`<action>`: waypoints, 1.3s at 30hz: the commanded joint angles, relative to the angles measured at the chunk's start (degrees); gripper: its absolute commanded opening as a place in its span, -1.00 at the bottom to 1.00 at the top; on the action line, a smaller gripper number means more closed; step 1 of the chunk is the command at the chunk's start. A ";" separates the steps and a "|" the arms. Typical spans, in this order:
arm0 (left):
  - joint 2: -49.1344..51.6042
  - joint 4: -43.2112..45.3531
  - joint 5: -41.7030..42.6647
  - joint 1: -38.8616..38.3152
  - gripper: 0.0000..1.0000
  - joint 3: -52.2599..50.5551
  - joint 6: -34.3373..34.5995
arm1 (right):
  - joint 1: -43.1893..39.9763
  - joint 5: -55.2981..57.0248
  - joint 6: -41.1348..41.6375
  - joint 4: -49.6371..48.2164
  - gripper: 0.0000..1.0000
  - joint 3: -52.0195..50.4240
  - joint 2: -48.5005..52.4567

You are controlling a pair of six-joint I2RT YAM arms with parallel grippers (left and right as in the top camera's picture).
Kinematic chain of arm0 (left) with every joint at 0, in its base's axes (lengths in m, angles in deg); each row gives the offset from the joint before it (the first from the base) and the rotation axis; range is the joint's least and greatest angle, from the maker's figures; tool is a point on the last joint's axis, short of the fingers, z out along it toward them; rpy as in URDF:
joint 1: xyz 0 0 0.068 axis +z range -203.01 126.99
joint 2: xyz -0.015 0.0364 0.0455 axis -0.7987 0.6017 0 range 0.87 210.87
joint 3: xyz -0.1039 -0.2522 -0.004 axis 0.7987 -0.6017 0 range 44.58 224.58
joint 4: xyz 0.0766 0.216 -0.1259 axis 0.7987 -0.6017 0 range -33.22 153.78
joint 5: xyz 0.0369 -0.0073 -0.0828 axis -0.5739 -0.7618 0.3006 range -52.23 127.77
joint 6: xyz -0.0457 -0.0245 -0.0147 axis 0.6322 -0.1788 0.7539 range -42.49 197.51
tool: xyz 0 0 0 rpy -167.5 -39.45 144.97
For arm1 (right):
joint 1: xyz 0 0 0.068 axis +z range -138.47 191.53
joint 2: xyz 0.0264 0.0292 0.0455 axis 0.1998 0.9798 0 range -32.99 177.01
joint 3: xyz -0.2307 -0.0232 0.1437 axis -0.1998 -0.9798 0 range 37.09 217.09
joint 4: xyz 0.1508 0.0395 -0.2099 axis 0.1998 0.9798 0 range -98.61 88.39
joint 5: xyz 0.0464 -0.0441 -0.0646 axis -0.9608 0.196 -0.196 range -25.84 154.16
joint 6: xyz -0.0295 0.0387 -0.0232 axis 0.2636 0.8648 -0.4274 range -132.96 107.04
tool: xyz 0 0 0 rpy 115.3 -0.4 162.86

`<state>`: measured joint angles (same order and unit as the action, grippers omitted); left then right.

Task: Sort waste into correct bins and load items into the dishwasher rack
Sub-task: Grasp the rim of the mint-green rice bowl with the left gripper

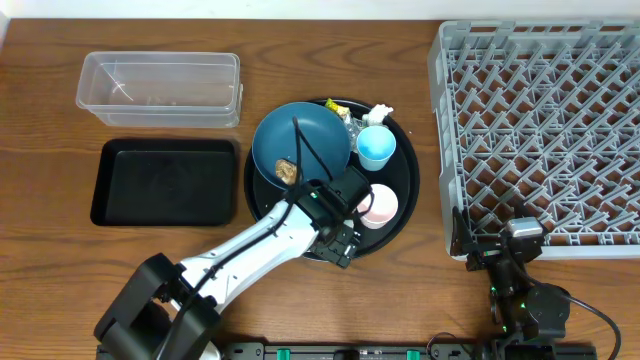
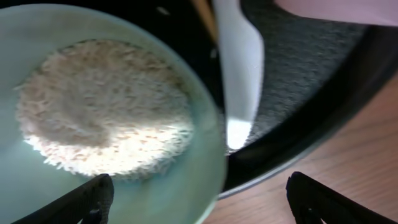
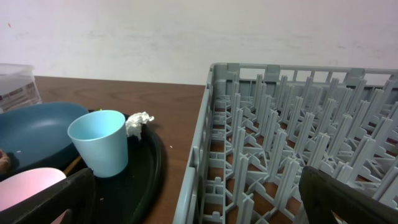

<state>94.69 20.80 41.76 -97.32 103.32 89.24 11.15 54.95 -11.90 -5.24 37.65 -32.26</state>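
Round tray (image 1: 403,160) sits mid-table. On it: large bowl (image 1: 280,135) at 10 o'clock, food lump (image 1: 287,170) inside; cup (image 1: 376,147) at 1 o'clock, tissue (image 1: 381,113) behind it; second cup (image 1: 380,205) at 4 o'clock. Small bowl (image 2: 205,180) holds rice (image 2: 106,106); spoon (image 2: 239,68) lies beside it. Off the tray: dishwasher rack (image 1: 540,120) at 3 o'clock, tub (image 1: 160,88) at 10, shallow rectangular tray (image 1: 165,182) at 9.

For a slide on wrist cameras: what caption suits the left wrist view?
Open left gripper above a mint bowl of rice, white spoon beside it on the round black tray.
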 commanded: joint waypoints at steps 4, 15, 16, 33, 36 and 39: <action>0.50 0.31 0.09 1.42 0.80 -0.96 -1.66 | -0.50 -0.04 0.61 0.07 0.98 -0.24 0.02; 0.46 3.21 0.02 1.22 0.77 -4.90 -1.68 | -0.50 -0.04 0.61 0.07 0.98 -0.24 0.02; 0.48 3.23 0.02 1.22 0.76 -4.90 -1.81 | -0.50 -0.04 0.61 0.07 0.98 -0.24 0.02; -4.96 2.80 4.11 1.22 0.76 -4.02 -5.62 | -0.50 -0.04 0.61 0.07 0.99 -0.24 0.02; -4.17 2.71 4.83 0.87 0.76 -4.15 -5.90 | -0.50 -0.04 0.61 0.07 0.98 -0.24 0.02; -3.30 2.80 5.49 0.02 0.76 -4.15 -5.92 | -0.50 -0.04 0.61 0.07 0.98 -0.24 0.02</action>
<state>90.45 23.73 45.45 -96.47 98.55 84.78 11.15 54.95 -11.92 -5.24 37.65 -32.26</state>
